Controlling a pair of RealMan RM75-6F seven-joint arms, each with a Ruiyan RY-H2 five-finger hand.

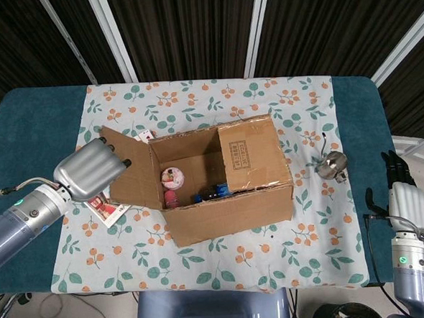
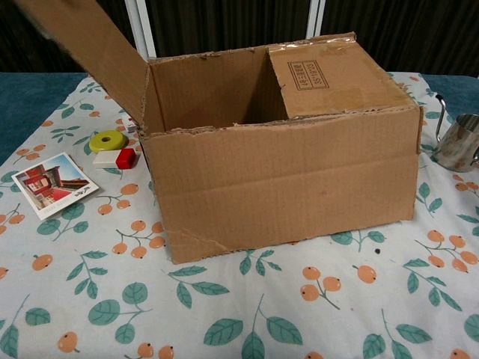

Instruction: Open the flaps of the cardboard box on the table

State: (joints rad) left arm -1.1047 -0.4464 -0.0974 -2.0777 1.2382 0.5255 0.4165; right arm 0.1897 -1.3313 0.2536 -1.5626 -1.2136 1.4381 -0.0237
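Head view: cardboard box (image 1: 227, 176) mid-table, just right of left hand (image 1: 90, 168); left flap (image 1: 132, 169) folded outward, fingers hooked over its edge; right flap (image 1: 253, 155) lies closed, unopened; right hand (image 1: 403, 190) idle far right, holds nothing, fingers straight.

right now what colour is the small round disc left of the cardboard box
Yellow-green; the small round disc shows best in the chest view.

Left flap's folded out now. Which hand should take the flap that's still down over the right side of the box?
Probably the right hand: it hangs free off the table's right edge, on the side of the closed flap. The left hand is on the opened left flap, across the box.
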